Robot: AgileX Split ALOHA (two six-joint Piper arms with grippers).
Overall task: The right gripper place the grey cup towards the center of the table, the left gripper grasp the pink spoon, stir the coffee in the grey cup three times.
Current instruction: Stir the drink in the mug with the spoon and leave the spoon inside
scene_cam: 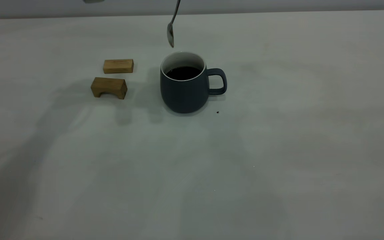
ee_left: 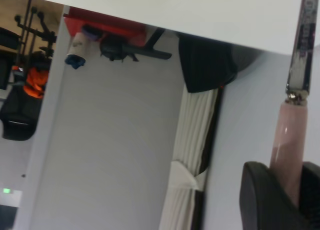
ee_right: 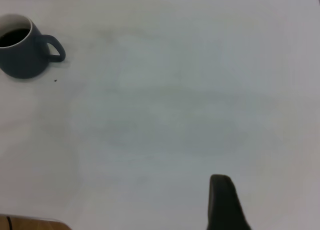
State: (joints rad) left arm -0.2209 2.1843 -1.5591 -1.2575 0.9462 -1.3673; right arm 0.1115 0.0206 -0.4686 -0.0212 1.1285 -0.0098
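The grey cup (scene_cam: 185,86) stands upright near the middle of the table (scene_cam: 278,150), handle to the right, with dark coffee (scene_cam: 183,72) inside. The pink spoon (scene_cam: 170,33) hangs bowl-down from the top of the exterior view, just above and behind the cup's left rim, clear of the coffee. In the left wrist view my left gripper (ee_left: 287,185) is shut on the spoon's pink handle (ee_left: 287,140). My right gripper (ee_right: 222,202) is over bare table far from the cup (ee_right: 22,52), whose coffee (ee_right: 12,37) shows there too.
Two brown wooden blocks lie left of the cup: a flat one (scene_cam: 118,66) and an arched one (scene_cam: 109,87). A tiny dark speck (scene_cam: 217,112) sits by the cup's base. The table's back edge runs just behind the spoon.
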